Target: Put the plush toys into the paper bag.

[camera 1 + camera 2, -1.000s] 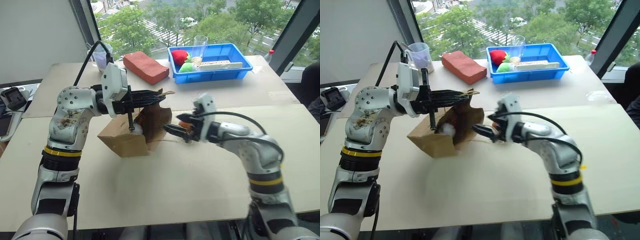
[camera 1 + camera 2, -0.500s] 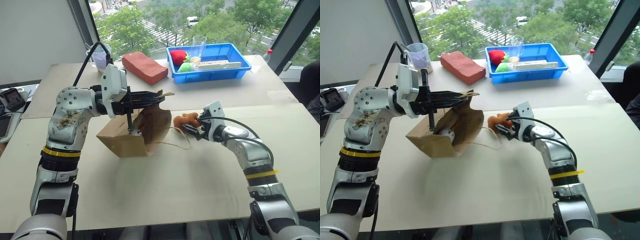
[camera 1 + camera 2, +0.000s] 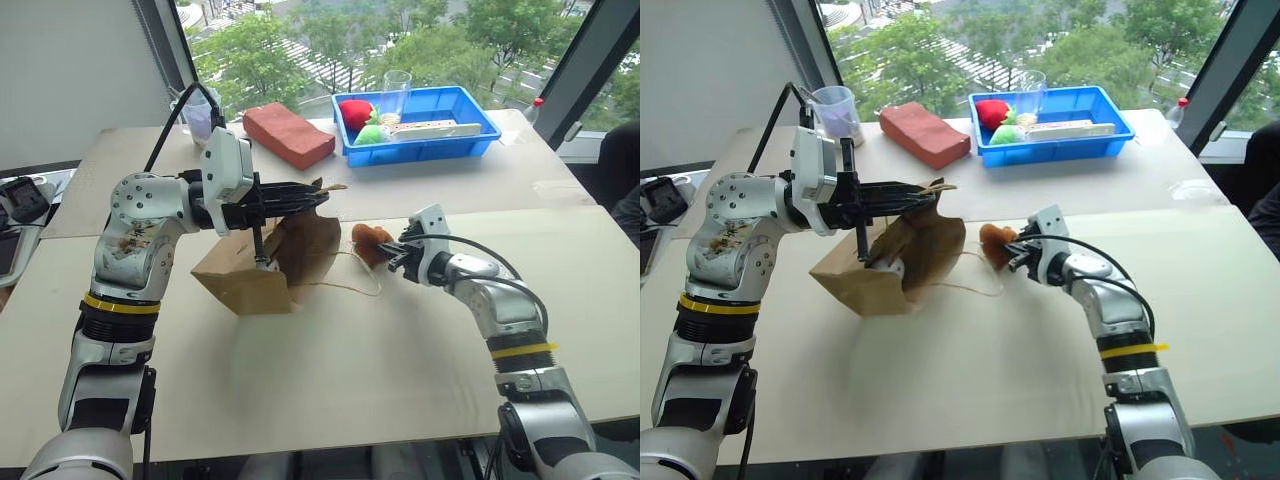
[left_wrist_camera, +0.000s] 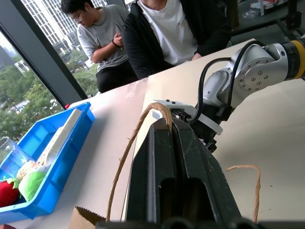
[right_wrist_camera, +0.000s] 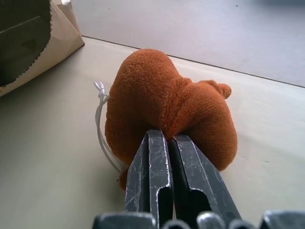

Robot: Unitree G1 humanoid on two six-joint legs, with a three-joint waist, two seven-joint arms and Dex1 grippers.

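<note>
- Right tool (image 3: 393,251) is closed, its two black fingers pressed together against the orange-brown plush toy (image 3: 368,240), which lies on the table (image 3: 330,380) just beside the paper bag (image 3: 262,268); the fingertips push into the fur, but I cannot tell if they really pinch it.
- Left tool (image 3: 322,196) is closed on the cord handle (image 4: 143,125) of the paper bag and holds the mouth of the bag up, facing the right arm.
- Inside the open bag a white plush toy (image 3: 892,266) is partly visible.
- A loose cord loop (image 3: 352,290) from the bag lies on the table between the bag and the orange-brown toy.
- The table is pale beige and flat; a second table of the same colour stands against its far edge.
- On the far table there are a reddish-brown brick (image 3: 291,134), a blue tray (image 3: 470,142) with a red soft item (image 3: 358,112) and a green soft item (image 3: 374,134), and a clear cup (image 3: 398,92); a measuring cup (image 3: 837,110) stands near the far left corner.
- Behind the tables large windows (image 3: 300,40) show green trees.
- In the left wrist view two persons (image 4: 157,33) stand near the side of the table.
</note>
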